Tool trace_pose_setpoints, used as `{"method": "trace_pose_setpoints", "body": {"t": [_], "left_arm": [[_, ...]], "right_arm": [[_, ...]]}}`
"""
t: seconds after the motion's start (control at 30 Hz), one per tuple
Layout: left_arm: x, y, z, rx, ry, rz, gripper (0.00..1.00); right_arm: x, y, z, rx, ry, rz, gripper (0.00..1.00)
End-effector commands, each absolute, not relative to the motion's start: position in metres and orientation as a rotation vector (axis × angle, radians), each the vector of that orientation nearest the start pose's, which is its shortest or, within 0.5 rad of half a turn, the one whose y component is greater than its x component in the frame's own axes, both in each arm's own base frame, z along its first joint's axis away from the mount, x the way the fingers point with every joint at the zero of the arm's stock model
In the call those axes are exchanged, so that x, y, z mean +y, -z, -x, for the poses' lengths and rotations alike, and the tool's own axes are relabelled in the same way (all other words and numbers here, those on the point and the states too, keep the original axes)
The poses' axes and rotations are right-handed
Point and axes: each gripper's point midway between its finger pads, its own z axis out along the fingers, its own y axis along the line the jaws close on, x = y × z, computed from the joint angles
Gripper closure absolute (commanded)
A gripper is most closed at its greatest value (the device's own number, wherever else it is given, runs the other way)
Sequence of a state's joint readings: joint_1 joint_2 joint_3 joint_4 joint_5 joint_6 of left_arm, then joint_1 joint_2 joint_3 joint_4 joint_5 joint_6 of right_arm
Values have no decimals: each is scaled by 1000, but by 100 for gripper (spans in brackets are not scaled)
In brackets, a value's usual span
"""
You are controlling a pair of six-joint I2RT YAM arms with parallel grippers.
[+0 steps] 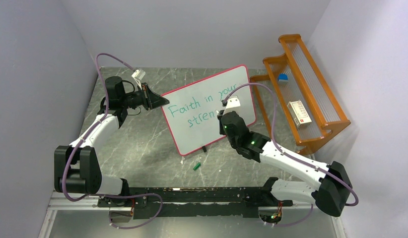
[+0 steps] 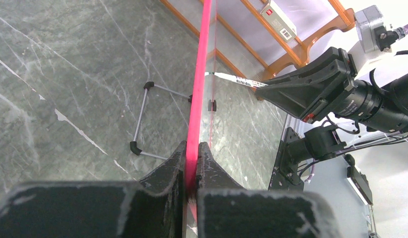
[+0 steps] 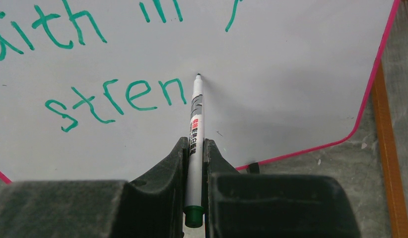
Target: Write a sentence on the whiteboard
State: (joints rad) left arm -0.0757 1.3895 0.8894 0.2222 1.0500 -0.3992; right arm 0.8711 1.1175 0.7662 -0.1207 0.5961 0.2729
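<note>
The right end effector (image 3: pixel 194 144) is clenched on a marker (image 3: pixel 196 119). Its jaws close on the lower barrel, and the green rear end protrudes behind the fingers. The marker tip points away from the wrist and meets the whiteboard (image 3: pixel 301 64) just right of the last written letter. The sentence (image 3: pixel 117 101), in green, reads "Faith in your" on line one and "stren" on line two. The left end effector (image 2: pixel 191 151) is clenched on the whiteboard at its pink-red left edge, one finger on each face. The whiteboard stands tilted back on a wire stand (image 2: pixel 141 119) with black feet, mid-way across the grey marbled surface (image 1: pixel 137 144), between the two arms. A small green piece (image 1: pixel 196 165) lies on the surface just in front of the whiteboard. An orange rack (image 1: pixel 311 94) stands just beside the whiteboard's right edge.
</note>
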Motion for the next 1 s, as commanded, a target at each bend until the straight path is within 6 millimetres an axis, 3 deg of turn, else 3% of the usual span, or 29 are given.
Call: {"method": "trace_pose_setpoints", "body": {"t": [0.0, 0.73, 0.97], "left_arm": [[-186, -196, -336, 1948, 1240, -435, 95], [-186, -196, -335, 1949, 1242, -436, 95], [-186, -196, -336, 1949, 1243, -437, 95]], "right_arm": [[203, -188, -291, 1930, -152, 212, 100], [210, -198, -294, 1897, -195, 212, 100], [215, -193, -291, 1918, -213, 246, 100]]}}
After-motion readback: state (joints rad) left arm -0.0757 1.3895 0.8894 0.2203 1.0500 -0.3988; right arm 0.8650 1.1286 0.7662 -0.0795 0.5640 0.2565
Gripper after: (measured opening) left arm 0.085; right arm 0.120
